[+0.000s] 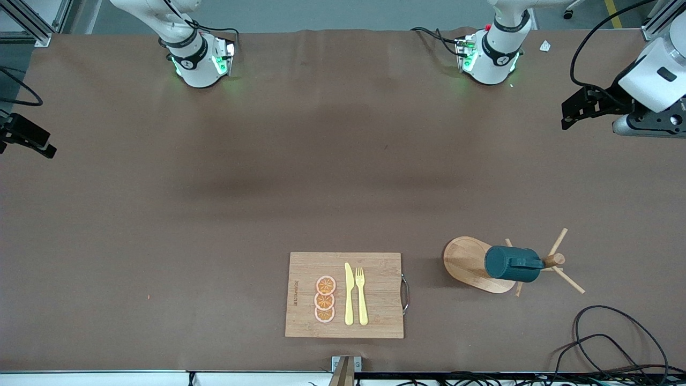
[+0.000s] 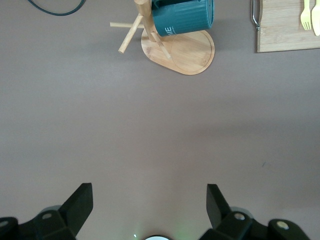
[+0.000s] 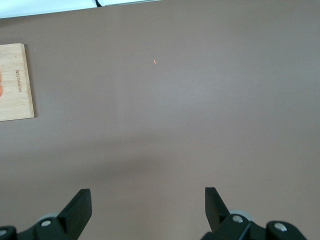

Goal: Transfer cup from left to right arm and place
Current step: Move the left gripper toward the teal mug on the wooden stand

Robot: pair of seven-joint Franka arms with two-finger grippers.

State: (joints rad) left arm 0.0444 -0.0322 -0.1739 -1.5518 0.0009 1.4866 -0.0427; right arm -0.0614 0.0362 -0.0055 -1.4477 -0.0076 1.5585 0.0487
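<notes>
The dark teal cup (image 1: pixel 514 264) (image 2: pixel 182 17) hangs sideways on a peg of a wooden peg stand (image 1: pixel 466 260) (image 2: pixel 185 55), over the stand's oval base, near the front camera toward the left arm's end of the table. My left gripper (image 2: pixel 150 192) is open and holds nothing, high over bare table well away from the cup; its hand (image 1: pixel 643 80) shows at the edge of the front view. My right gripper (image 3: pixel 148 196) is also open with nothing in it, over bare table toward the right arm's end.
A wooden cutting board (image 1: pixel 375 268) (image 2: pixel 285 30) (image 3: pixel 12 85) lies beside the stand, carrying orange slices (image 1: pixel 325 299), a yellow knife (image 1: pixel 349 295) and a fork (image 1: pixel 361 295). Black cables (image 1: pixel 605 338) loop near the table corner by the stand.
</notes>
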